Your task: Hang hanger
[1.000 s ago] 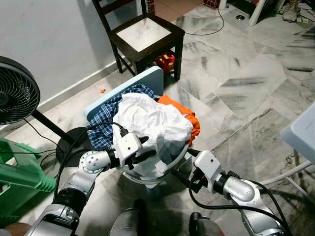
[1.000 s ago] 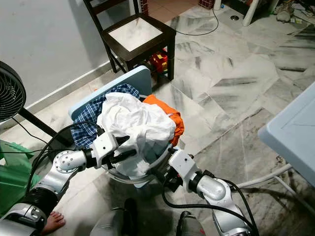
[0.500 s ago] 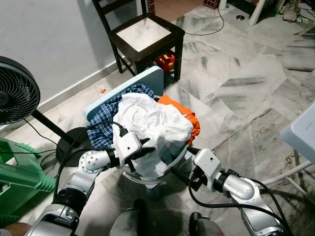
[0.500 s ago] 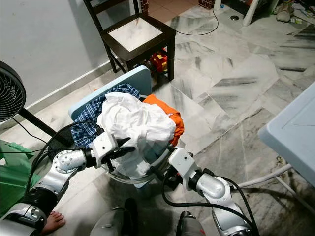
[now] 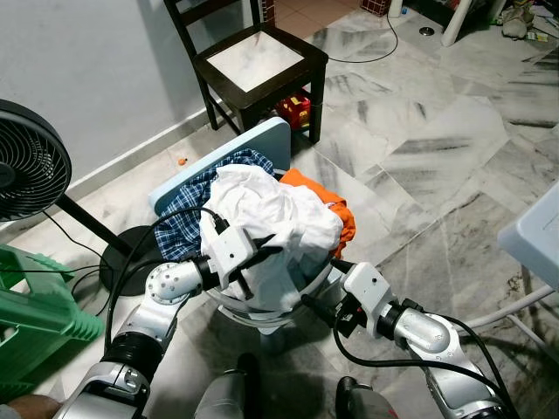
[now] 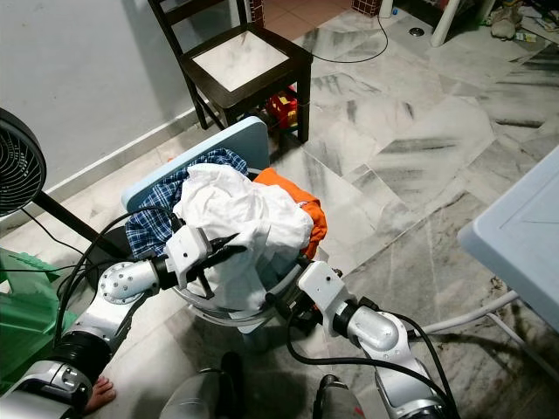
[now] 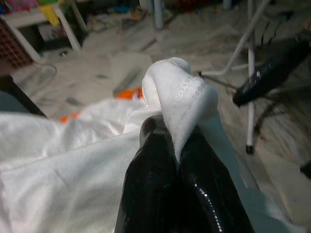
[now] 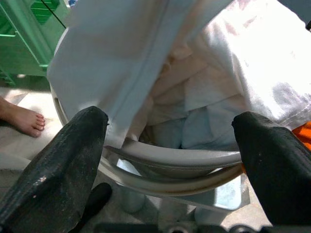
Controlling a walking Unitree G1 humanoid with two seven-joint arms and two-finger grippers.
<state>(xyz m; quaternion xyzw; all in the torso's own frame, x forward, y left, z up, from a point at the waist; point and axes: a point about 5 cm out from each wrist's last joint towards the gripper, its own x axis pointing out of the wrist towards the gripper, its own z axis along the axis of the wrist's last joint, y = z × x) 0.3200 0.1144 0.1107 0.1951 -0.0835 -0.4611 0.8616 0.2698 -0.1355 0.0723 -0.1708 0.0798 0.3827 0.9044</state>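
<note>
Pinching a fold of the white garment between closed fingers, the left gripper is seen at the near side of the laundry pile, and the cloth has been drawn slightly higher than half a second ago, when the same gripper sat lower against the heap. The left forearm has been raised and turned inward since then. The white garment lies on top of the laundry basket, with a blue checked shirt beside it on the robot's left and an orange cloth on the far right side.

The right gripper is held wide open just before the basket's near rim, its two fingers spread to either side of the rim, with nothing between them. It has been held essentially still over the last second.

No hanger can be made out in these pictures, so the hanging itself is judged not yet begun; the garment is only being lifted free. A bare foot of a person is seen on the floor beside the basket.
</note>
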